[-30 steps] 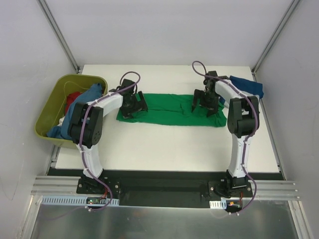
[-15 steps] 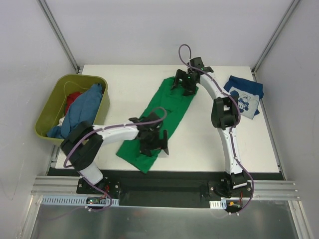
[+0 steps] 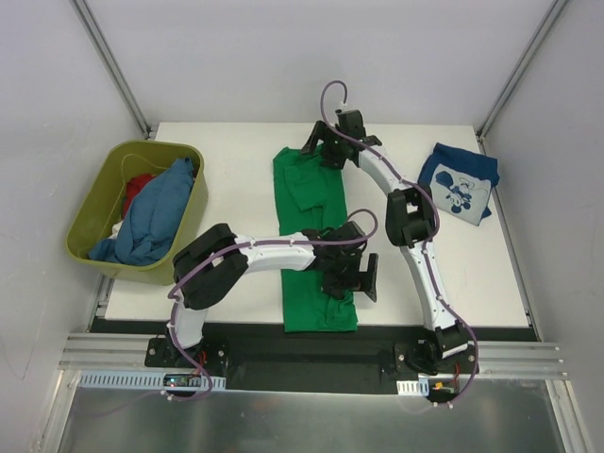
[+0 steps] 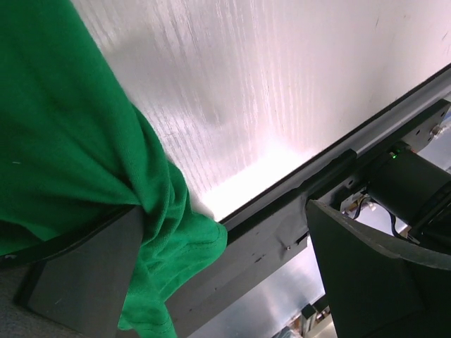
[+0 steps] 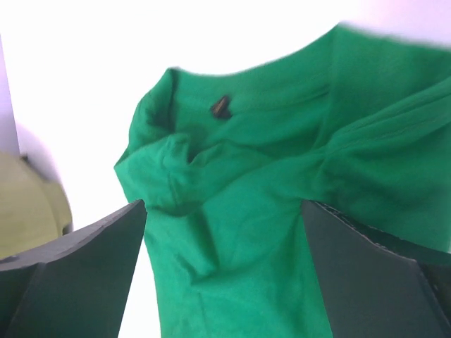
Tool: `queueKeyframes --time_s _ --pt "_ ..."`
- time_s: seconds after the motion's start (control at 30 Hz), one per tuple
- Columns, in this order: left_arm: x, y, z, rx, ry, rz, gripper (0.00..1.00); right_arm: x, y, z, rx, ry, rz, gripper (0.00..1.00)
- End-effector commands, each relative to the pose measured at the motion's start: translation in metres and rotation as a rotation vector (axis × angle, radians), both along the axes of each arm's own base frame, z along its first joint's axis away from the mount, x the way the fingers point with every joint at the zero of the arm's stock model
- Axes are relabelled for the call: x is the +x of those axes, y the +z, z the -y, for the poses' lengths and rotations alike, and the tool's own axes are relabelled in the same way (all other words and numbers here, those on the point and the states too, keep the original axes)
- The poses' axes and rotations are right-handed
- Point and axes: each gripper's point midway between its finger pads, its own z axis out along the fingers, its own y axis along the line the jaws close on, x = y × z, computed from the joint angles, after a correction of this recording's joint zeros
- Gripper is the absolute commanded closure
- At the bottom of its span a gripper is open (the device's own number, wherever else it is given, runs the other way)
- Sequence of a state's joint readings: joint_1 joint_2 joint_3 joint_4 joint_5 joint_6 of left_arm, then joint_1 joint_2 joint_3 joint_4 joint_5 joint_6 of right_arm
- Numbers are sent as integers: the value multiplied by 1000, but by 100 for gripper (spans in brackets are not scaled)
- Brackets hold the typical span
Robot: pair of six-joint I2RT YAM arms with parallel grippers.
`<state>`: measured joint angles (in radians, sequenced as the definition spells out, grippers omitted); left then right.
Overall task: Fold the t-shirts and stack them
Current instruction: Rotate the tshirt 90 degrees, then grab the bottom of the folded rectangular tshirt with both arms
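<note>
Green t-shirt (image 3: 311, 203) touches left jaws and right jaws, both spread wide.

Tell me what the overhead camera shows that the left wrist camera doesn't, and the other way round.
Only the overhead view shows the layout: the olive tub holding a blue shirt and a red shirt, the navy printed shirt at the right, and the green shirt stretched from the far side to the near edge. Only the left wrist view shows green cloth bunched against one finger of the open left gripper, and a green light past the table edge. Both show the green shirt and the white table.
</note>
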<state>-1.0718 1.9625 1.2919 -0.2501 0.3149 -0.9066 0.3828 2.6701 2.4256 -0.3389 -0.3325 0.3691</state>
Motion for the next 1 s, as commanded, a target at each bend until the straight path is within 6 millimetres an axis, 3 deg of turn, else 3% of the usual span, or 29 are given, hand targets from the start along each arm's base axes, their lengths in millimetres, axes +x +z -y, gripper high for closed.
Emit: queueKeyframes --time_s 0.0,0.07,0.1,0.23,0.37,0.43,0.5,0.53,0.6,0.63,0.7,0.73,0.77,0.87,0.9,0.97 --pt "7 -11 -14 61 13 60 1 51 30 45 2 -149 136 3" --pt "4 4 -12 23 -9 64 1 52 54 47 34 -135 165 3" --pt "4 10 -10 4 -17 67 1 51 81 47 51 -127 205 3" --pt "-5 46 -5 -69 -61 134 1 35 152 48 44 -72 314 3" --pt "-16 78 -22 -124 -94 226 1 4 200 52 40 -22 348 3" --pt "-22 94 -33 -162 -105 244 1 -10 200 53 5 1 329 3" --pt "-27 86 -52 -132 -96 252 1 -34 194 54 -82 42 293 3" --pt "-28 95 -60 -147 -81 274 1 -43 172 59 -141 37 243 3" --pt "-29 86 -80 -103 -60 293 1 -71 159 57 -208 58 191 3" --pt "-32 84 -95 -80 -50 293 1 -86 123 67 -271 41 108 3" --pt "-28 82 -111 -47 -24 307 1 -108 113 65 -289 40 64 3" --pt "-30 77 -125 -26 -9 301 1 -126 87 70 -328 49 -14 3" --pt "-23 74 -134 -10 29 297 1 -137 78 67 -352 59 -42 3" --pt "-20 55 -164 23 122 237 1 -168 38 69 -473 82 -131 3" --pt "-11 50 -175 33 183 212 1 -172 31 67 -488 95 -142 3" --pt "-11 37 -193 49 234 165 1 -178 12 59 -495 125 -176 3"
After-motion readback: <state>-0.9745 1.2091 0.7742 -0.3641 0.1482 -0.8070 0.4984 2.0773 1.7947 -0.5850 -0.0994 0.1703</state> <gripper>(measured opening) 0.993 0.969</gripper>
